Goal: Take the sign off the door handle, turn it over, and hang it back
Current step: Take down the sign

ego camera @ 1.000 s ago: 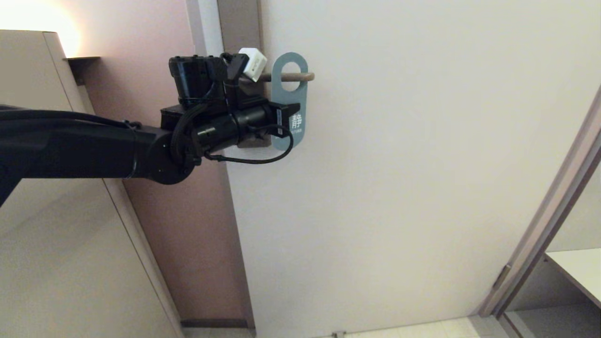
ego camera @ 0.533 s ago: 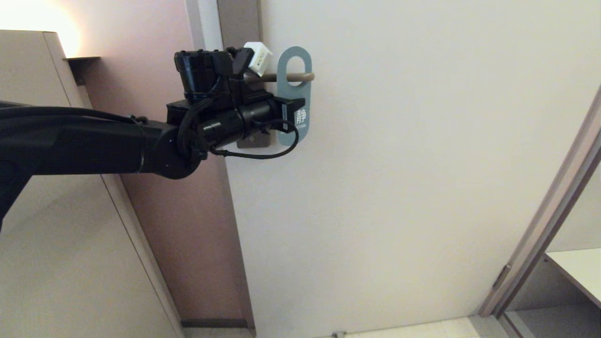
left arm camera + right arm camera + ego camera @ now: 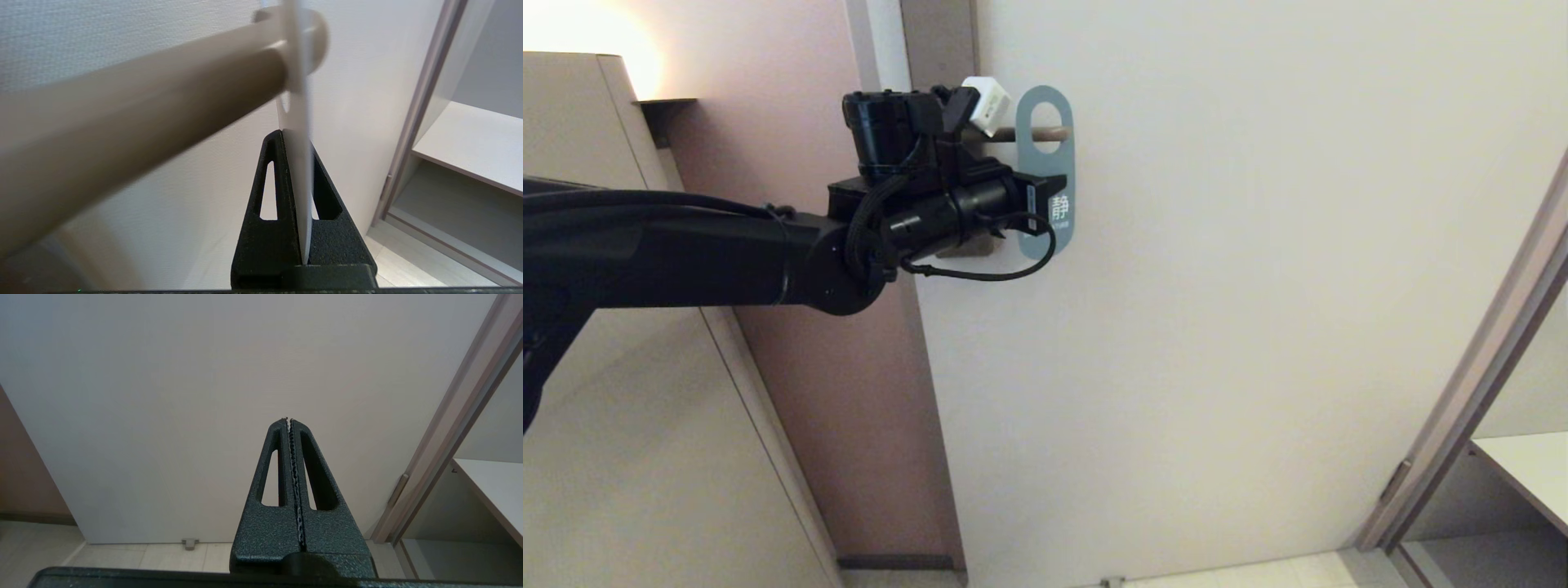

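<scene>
Left end effector (image 3: pixel 1045 204) level, pinching sign (image 3: pixel 1052 167) at door handle (image 3: pixel 1033 133) tip.

The sign (image 3: pixel 1052 171) is a flat blue tag with round ends and white writing, standing up straight with its lower part pinched in the left claw (image 3: pixel 1045 196). Above the claw, the thin brown door handle (image 3: pixel 1033 134) pokes level through the sign's oval hole, close to its free tip.

Matte black left arm (image 3: pixel 686 261), looped black cable (image 3: pixel 980 273), textured slotted triangular fingers (image 3: pixel 261 228)
</scene>
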Robot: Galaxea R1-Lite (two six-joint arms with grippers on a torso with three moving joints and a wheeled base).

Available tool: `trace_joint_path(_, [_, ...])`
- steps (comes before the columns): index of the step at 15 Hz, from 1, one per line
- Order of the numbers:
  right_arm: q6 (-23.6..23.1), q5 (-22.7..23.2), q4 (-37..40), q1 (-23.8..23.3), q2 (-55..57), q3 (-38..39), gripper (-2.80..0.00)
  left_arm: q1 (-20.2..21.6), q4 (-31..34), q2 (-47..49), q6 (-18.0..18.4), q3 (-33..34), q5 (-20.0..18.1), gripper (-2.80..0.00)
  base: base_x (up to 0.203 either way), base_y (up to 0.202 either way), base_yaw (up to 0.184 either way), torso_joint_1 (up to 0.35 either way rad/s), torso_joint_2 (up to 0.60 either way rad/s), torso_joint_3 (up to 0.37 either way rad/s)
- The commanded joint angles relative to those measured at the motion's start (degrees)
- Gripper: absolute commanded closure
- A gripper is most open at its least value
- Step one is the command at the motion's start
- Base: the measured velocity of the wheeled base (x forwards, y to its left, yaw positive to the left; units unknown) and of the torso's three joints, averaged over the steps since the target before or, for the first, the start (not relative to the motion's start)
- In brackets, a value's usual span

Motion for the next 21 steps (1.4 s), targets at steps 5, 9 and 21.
trace_joint_path(5, [0.0, 0.0, 0.0, 0.0, 0.0, 0.0, 0.0, -2.3, -0.1, -0.3, 0.0, 0.1, 0.0, 0.0, 0.0, 0.0, 0.0, 0.0, 0.0, 0.0])
trace_joint_path(9, [0.0, 0.0, 0.0, 0.0, 0.0, 0.0, 0.0, -4.1, -0.1, -0.8, 0.0, 0.2, 0.0, 0.0, 0.0, 0.0, 0.0, 0.0, 0.0, 0.0])
trace_joint_path(21, [0.0, 0.0, 0.0, 0.0, 0.0, 0.0, 0.0, -6.8, -0.3, -12.2, -2.5, 16.3, -12.9, 0.0, 0.0, 0.0, 0.0, 0.0, 0.0, 0.0])
